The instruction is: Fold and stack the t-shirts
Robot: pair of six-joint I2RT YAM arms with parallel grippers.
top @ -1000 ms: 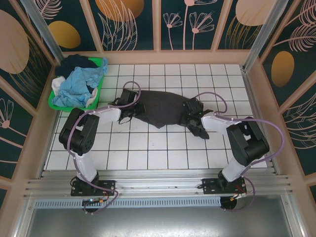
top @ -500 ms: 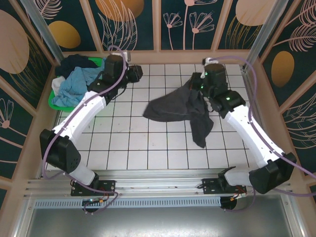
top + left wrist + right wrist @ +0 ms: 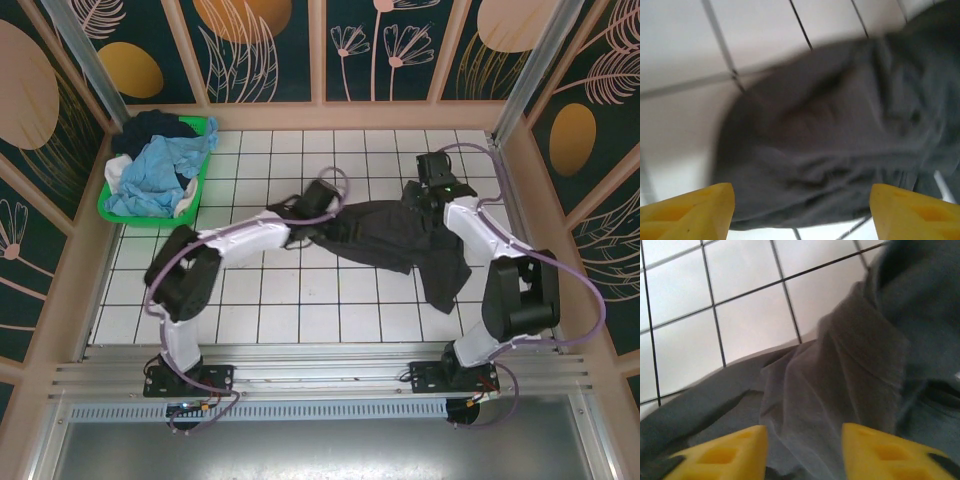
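From above, the charcoal-grey t-shirt (image 3: pixel 385 235) lay rumpled across the middle of the tabletop (image 3: pixel 300 290), one long flap trailing toward the near right. The left gripper (image 3: pixel 312 212) sat at the shirt's left edge and the right gripper (image 3: pixel 422 195) at its far right corner. That high view could not settle how either gripper's jaws stood.

The wrist cameras did. In the left wrist view the left gripper (image 3: pixel 800 202) stood wide open, its yellow fingers (image 3: pixel 695 210) at the two bottom corners and a rounded hump of grey shirt (image 3: pixel 840 125) lying ahead of them on the tiles. In the right wrist view the right gripper (image 3: pixel 804 440) also had its yellow fingers (image 3: pixel 735 447) parted, with a narrower gap, above creased shirt cloth (image 3: pixel 850 365) that showed a raised seam or hem band.

The overhead view also took in the bright green plastic basket (image 3: pixel 207 128) at the far left corner. In it a light blue t-shirt (image 3: pixel 155 170) was heaped on top, a dark navy t-shirt (image 3: pixel 160 125) behind it and a white t-shirt (image 3: pixel 118 168) at its left side, all crumpled.

The tabletop was white with a thin dark grid like tile. Pale wood-framed wall panels (image 3: pixel 270 50), dark teal with orange ovals and outlined leaves, enclosed it. A metal rail (image 3: pixel 320 375) ran along the near edge, where the arm bases were bolted.

The shirt cloth looked soft, matte and deeply folded.
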